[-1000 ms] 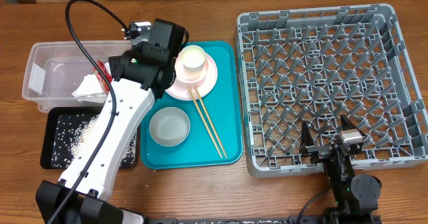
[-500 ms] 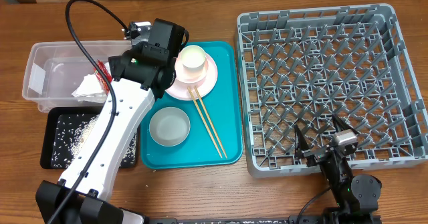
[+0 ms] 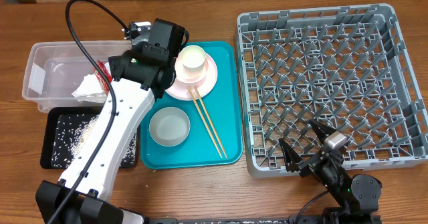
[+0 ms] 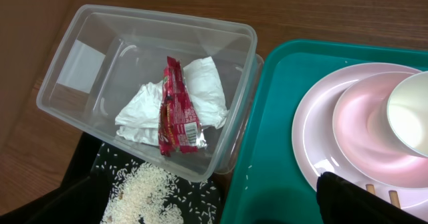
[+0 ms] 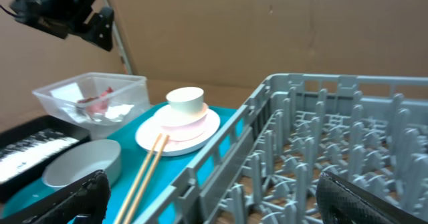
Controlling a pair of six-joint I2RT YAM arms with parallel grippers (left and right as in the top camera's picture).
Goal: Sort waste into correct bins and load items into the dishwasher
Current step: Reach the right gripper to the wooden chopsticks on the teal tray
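Left pincer [image 3: 160, 45] apart, above right rim of clear tub [image 4: 93, 23]. Tub at table's far-left corner holds red wrapper [image 4: 177, 110] and napkin [image 4: 200, 90]. Rice [image 4: 150, 190] in black tray [image 3: 50, 140], near-left. Plate [image 3: 207, 77] with cup [image 3: 192, 58], bowl [image 3: 168, 126], chopsticks [image 3: 208, 124] on teal tray [image 3: 227, 103], mid-table. Right pincer [image 3: 307, 146] apart, over near edge of rack [image 3: 321, 83], table's right side.

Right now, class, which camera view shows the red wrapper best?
The left wrist view: the red wrapper lies close and whole, on the white napkin inside the clear tub. Overhead shows only a red sliver beside the left arm; the right wrist view shows a distant reddish blur.
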